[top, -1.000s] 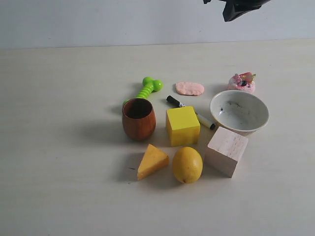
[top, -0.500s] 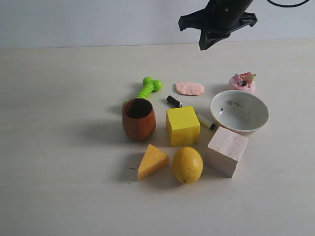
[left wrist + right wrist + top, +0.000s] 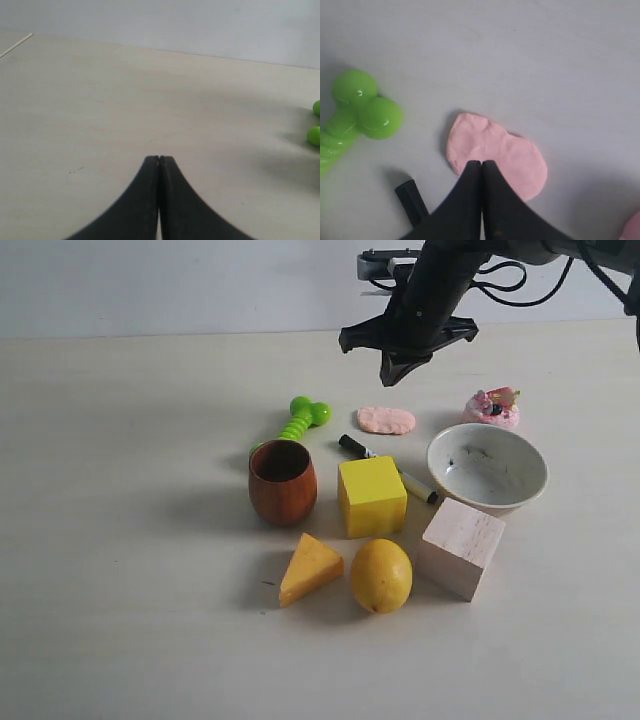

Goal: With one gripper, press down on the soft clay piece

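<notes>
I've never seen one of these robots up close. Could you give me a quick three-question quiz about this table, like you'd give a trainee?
1. True or false: the black right gripper has its jaws spread wide open.
2. Which thing lies nearest the flat pale pink clay blob? A. the black-capped white marker pen; B. the pale wooden block; C. the yellow lemon.
3. Fill in: between the brown wooden cup and the white marbled bowl stands the yellow ____.

Key: 1. False, they are shut together. 2. A. 3. Cube: the yellow cube.
</notes>
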Available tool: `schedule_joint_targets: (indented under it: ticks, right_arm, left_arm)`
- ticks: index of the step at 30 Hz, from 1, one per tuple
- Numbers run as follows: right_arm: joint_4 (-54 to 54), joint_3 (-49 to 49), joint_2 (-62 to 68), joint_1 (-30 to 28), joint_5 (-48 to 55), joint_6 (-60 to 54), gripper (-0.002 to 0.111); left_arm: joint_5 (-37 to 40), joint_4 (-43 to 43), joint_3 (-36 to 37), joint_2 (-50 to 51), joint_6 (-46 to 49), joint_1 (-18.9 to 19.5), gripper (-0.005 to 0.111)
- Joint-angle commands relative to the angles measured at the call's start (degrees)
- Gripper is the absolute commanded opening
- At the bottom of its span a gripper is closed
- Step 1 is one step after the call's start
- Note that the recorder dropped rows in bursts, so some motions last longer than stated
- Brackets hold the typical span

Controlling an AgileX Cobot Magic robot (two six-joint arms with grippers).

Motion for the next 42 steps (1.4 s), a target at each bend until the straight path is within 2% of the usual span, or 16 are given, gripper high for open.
schedule_joint_targets:
  ticks: [1,42]
  right_arm:
    - [0.5,-2.6,2.0,0.1,0.9,-0.7,0.000]
    - [-2.2,-3.6,11.0,0.1,1.8,-0.7,0.000]
  left_arm:
    - [-0.6,-0.6,-0.2,-0.3,0.0,-0.3,0.000]
    - [-0.6,-0.6,-0.2,-0.3,0.0,-0.3,0.000]
